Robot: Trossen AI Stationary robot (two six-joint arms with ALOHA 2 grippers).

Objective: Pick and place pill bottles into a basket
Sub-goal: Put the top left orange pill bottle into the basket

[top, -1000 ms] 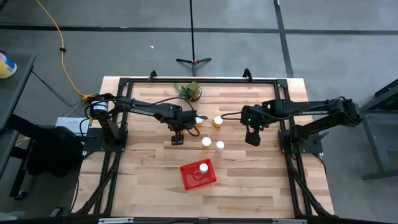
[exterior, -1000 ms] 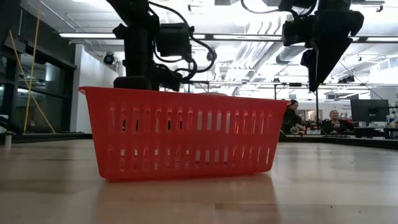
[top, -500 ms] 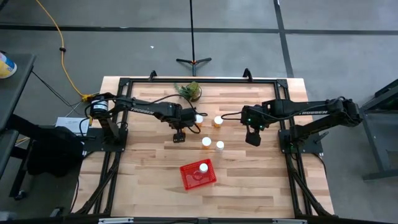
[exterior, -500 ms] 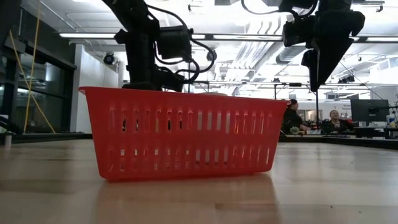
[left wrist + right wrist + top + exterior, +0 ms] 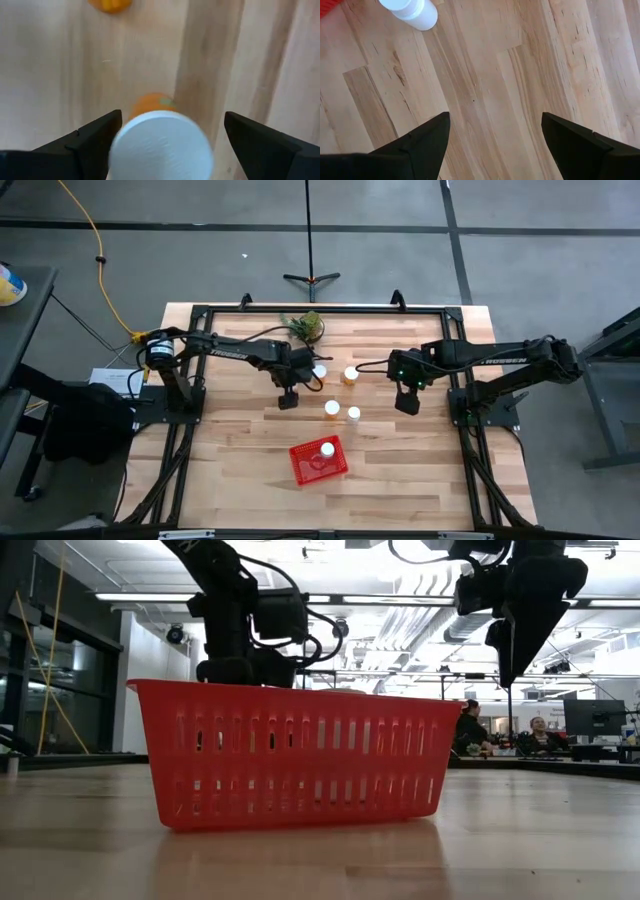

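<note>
Orange pill bottles (image 5: 350,375) with white caps, a red basket (image 5: 303,467), pale wood table (image 5: 230,450).

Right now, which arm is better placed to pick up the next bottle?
The left. Its open gripper has a bottle between its fingers. The right gripper, also open, is over bare table.

Ceiling light strips (image 5: 150,597) are glaring across the low view's top; the close bottle cap (image 5: 160,147) is blurring, out of focus.

Blurred cap, bottle cut off

Round white cap (image 5: 160,146) at the bottom middle of the left wrist view, blurred; small orange pill bottle (image 5: 109,4) clipped by the picture's edge.
</note>
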